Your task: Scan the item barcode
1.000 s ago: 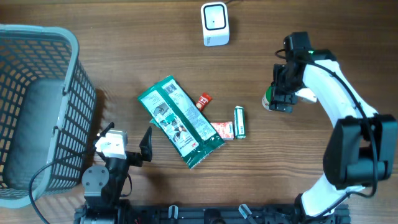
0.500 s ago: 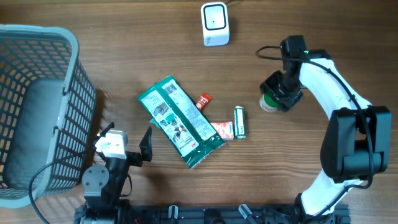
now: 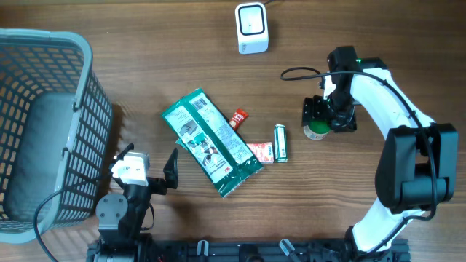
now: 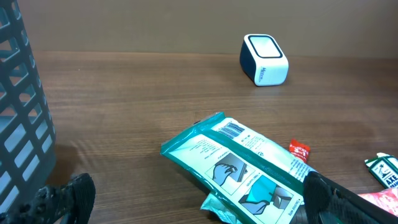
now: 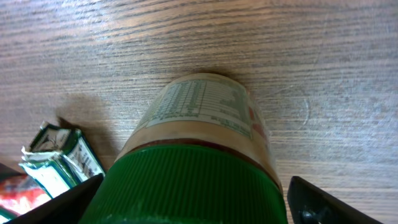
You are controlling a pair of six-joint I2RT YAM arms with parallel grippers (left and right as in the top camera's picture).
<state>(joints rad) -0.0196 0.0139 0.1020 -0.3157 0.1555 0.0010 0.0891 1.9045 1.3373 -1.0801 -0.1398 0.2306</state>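
The right hand (image 3: 325,116) hangs over the jar (image 3: 315,132), a green-lidded jar with a printed paper label that stands upright on the wooden surface (image 3: 378,44), right of the middle. In the right wrist view the ribbed lid sits between the two fingers (image 5: 323,202). They are spread wide to either side of it, and a strip of bare wood shows between the lid and one finger, so the hand is released around the jar rather than clamped on it.

The white barcode scanner (image 3: 252,28) stands at the far edge, well apart from the jar. A green pouch (image 3: 211,142) lies flat near the middle, with a small green packet (image 3: 280,142) and two red sachets (image 3: 261,152) just beside it.

The left hand (image 3: 149,156) rests near the grey basket (image 3: 84,167), spread and holding nothing.
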